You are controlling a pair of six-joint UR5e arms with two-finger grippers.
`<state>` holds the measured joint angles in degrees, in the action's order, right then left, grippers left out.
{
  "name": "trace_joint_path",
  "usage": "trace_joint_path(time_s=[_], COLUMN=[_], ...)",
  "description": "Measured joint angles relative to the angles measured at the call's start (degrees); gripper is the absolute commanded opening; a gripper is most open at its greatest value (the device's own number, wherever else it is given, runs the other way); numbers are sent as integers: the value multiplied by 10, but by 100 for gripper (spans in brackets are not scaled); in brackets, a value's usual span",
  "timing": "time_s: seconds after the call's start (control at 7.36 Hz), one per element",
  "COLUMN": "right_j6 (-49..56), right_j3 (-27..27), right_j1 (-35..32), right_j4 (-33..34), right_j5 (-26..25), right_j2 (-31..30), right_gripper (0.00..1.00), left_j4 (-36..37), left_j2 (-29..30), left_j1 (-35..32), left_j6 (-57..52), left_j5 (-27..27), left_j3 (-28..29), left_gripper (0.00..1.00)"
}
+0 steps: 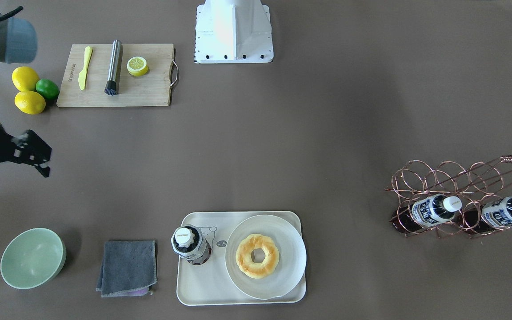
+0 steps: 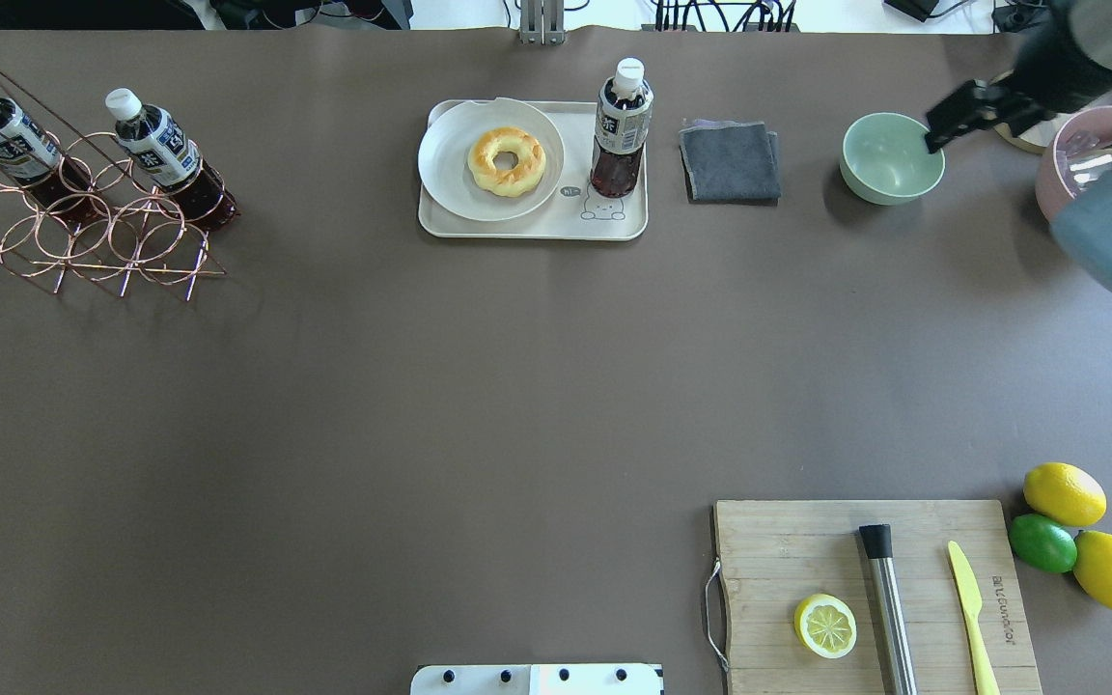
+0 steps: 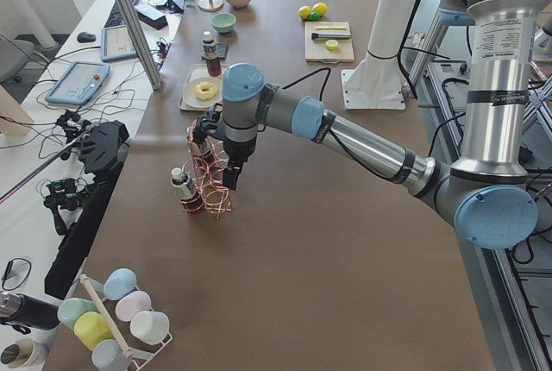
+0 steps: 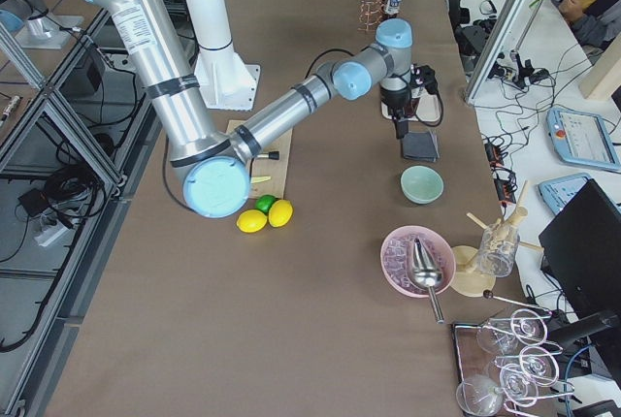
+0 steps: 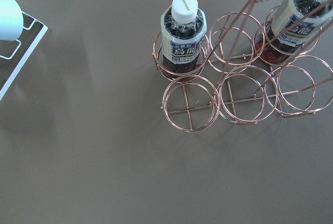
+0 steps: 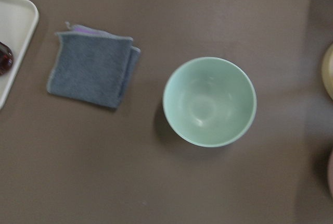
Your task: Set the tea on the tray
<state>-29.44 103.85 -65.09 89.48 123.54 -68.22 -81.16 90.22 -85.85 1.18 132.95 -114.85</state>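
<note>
The tea bottle [image 1: 190, 243] stands upright on the left part of the cream tray [image 1: 202, 284], beside a plate; in the overhead view the bottle [image 2: 622, 125] is on the tray's [image 2: 527, 230] right part, above the bear drawing. My right gripper [image 1: 18, 166] hangs empty, its jaws apart, well away from the tray, over the green bowl in the overhead view [image 2: 966, 116]. My left gripper [image 3: 217, 157] hovers above the copper rack [image 5: 234, 94]; I cannot tell whether it is open. Two identical bottles [image 5: 182, 36] [image 5: 296, 21] sit in the rack.
A white plate [image 1: 282, 266] with a donut [image 1: 257, 255] fills the rest of the tray. A grey cloth [image 1: 128, 266] and a green bowl [image 1: 33, 258] lie beside it. A cutting board [image 1: 149, 89] with a lemon half, knife and metal tube, plus lemons [image 1: 29, 102], lies near the robot.
</note>
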Motion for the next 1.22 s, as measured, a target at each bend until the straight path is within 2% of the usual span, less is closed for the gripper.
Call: trace_joint_path(time_s=[0.27, 0.54, 0.81, 1.22], right_j6=[206, 375, 465, 499], right_j3=[25, -1, -55, -72], right_j1=[-101, -188, -233, -271], right_j4=[2, 5, 3, 5], right_j5=[49, 70, 87, 120], right_j2=[-130, -206, -239, -245], right_gripper=[100, 100, 100, 100], left_j4=[1, 0, 0, 0], left_j2=[-3, -17, -22, -21], left_j1=[-28, -35, -36, -36], left_j6=[-56, -77, -80, -76], left_j5=[2, 3, 3, 3], left_j3=[39, 61, 70, 79], left_gripper=[97, 97, 97, 97])
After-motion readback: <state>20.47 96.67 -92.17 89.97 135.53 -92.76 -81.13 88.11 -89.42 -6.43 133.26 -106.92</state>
